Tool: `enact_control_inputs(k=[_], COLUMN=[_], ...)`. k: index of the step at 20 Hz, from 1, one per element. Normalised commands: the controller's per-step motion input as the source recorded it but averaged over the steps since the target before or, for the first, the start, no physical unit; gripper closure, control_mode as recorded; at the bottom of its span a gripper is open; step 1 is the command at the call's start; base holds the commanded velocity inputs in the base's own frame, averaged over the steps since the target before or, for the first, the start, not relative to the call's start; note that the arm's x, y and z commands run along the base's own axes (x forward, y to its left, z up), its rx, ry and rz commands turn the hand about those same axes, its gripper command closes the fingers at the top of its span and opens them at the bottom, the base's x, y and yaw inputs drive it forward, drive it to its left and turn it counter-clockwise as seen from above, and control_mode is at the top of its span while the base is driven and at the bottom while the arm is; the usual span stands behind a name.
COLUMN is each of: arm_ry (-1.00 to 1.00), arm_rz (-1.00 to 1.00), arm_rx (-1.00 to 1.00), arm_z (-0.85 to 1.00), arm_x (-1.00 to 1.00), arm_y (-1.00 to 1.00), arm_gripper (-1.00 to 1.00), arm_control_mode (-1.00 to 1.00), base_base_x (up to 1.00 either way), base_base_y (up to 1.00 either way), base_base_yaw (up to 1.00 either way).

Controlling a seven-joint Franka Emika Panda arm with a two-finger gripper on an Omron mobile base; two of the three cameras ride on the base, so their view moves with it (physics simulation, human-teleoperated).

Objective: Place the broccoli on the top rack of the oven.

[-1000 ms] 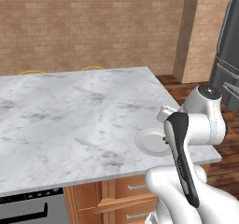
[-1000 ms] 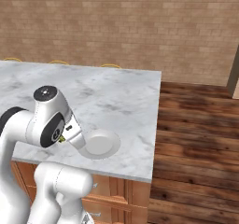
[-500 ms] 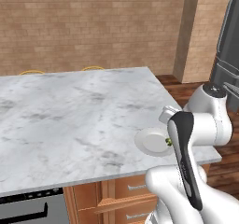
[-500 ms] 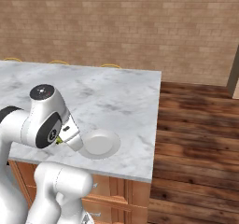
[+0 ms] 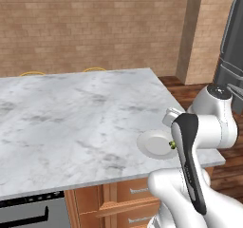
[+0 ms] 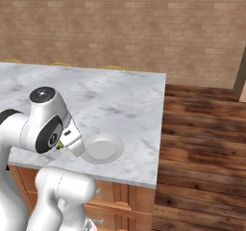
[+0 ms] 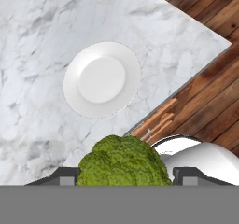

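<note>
Brick walls back a marble island surface [image 5: 71, 113] whose near right corner carries an empty white plate [image 7: 101, 79]. Above that corner, the claw [image 7: 122, 174] clamps the broccoli [image 7: 122, 164] between its tips. Swinging toward the oven [image 5: 28, 213], low at near left, could jolt the floret loose or clip the surface's edge.

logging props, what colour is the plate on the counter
Plain white plate, clearest in the hand view.
</note>
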Motion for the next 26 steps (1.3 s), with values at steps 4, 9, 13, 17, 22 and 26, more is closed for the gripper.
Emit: enact_control_inputs(k=[4, 9, 13, 17, 22, 26], arm_ry=[0.0, 0.0, 0.0, 0.0, 0.0, 0.0], arm_rz=[0.0, 0.0, 0.0, 0.0, 0.0, 0.0], arm_rx=[0.0, 0.0, 0.0, 0.0, 0.0, 0.0], arm_z=[0.0, 0.0, 0.0, 0.0, 0.0, 0.0], arm_x=[0.0, 0.0, 0.0, 0.0, 0.0, 0.0], arm_y=[-0.02, -0.19, 0.0, -0.01, 0.0, 0.0], arm_gripper=[1.0, 1.0, 1.0, 1.0, 1.0, 1.0], arm_control_mode=[-1.0, -1.0, -1.0, 1.0, 1.0, 1.0], base_base_x=[0.0, 0.0, 0.0, 0.0, 0.0, -0.01], base_base_y=[0.0, 0.0, 0.0, -0.03, -0.42, -0.91], base_base_yaw=[0.0, 0.0, 0.0, 0.0, 0.0, 0.0])
